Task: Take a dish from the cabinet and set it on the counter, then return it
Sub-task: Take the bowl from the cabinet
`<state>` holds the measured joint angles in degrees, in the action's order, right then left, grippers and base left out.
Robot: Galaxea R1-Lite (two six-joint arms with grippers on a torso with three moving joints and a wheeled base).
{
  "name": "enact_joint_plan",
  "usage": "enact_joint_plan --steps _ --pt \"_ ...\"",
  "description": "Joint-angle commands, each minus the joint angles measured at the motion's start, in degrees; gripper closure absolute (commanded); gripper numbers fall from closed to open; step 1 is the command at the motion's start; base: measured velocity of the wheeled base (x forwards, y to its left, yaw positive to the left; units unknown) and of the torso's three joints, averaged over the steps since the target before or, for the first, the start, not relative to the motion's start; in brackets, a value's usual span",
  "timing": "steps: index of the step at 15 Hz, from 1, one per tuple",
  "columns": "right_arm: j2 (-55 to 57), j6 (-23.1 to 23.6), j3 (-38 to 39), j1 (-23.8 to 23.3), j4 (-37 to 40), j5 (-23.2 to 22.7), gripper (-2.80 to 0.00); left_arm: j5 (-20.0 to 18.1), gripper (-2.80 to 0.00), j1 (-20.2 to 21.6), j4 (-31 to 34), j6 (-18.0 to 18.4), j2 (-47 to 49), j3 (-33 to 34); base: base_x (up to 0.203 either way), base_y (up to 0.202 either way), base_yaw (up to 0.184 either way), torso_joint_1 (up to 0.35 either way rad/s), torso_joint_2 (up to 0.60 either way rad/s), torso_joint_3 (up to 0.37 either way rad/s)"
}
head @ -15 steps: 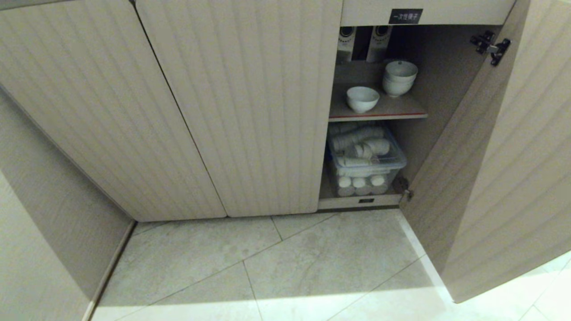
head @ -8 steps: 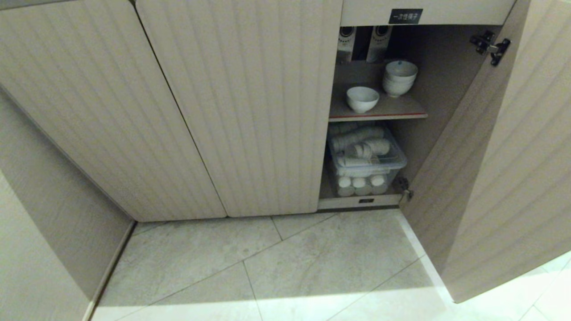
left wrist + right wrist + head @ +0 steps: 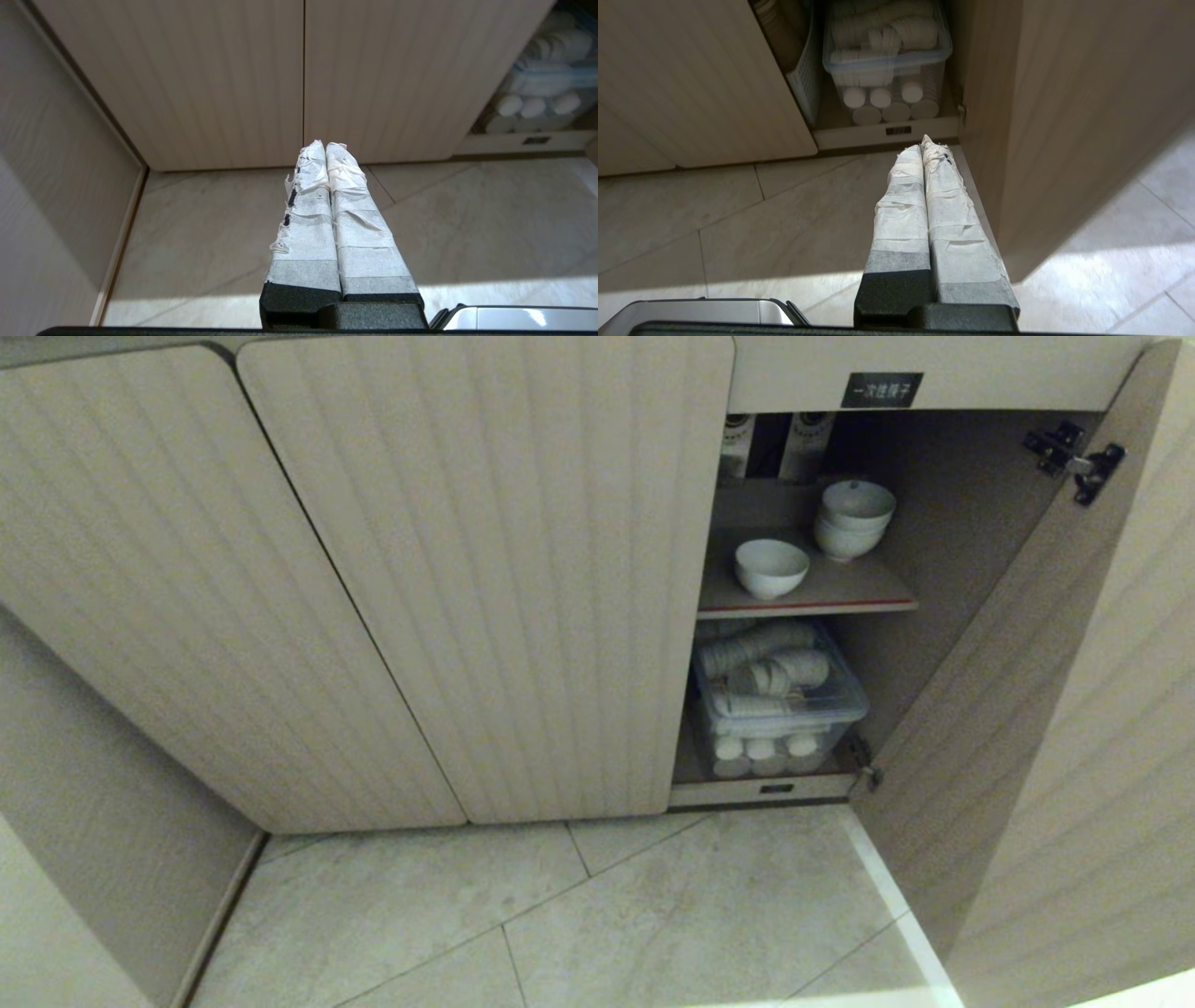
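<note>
Left gripper (image 3: 325, 145) low over the tiled floor (image 3: 210, 233), taped fingers pressed together on nothing, aimed at the closed ribbed doors (image 3: 299, 79). Right gripper (image 3: 927, 142) likewise closed and empty, just short of the cabinet (image 3: 523, 569) base. Beyond and above it, past the swung-open door (image 3: 1046, 709), white dish (image 3: 771, 567) upright on the red-edged shelf (image 3: 808, 607), well apart from both grippers. Stacked bowls (image 3: 853, 519) behind; clear bin (image 3: 885, 70) of cups beneath the shelf.
</note>
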<state>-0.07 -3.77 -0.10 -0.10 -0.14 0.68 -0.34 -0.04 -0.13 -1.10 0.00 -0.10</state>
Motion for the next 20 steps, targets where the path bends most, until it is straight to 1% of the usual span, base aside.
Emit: enact_joint_plan --steps 1,16,17,20 --pt "0.07 -0.01 0.01 0.01 -0.03 0.02 0.0 -0.01 0.0 -0.03 -0.04 -0.05 0.0 0.01 0.197 0.0 -0.003 -0.001 0.0 -0.003" --pt "0.07 -0.1 0.01 0.01 -0.03 0.02 0.0 -0.01 0.0 0.03 -0.04 0.01 0.0 0.01 0.196 0.0 0.002 0.002 0.0 0.002" --pt "0.07 -0.1 0.01 0.01 -0.03 0.02 0.0 -0.01 0.0 -0.05 -0.04 0.04 0.0 0.01 0.122 0.0 -0.001 0.012 0.0 -0.004" --pt "0.07 -0.1 0.01 0.01 -0.03 0.02 0.0 -0.01 0.0 0.0 -0.04 0.04 0.0 0.01 0.0 0.0 0.0 0.0 0.0 0.0"
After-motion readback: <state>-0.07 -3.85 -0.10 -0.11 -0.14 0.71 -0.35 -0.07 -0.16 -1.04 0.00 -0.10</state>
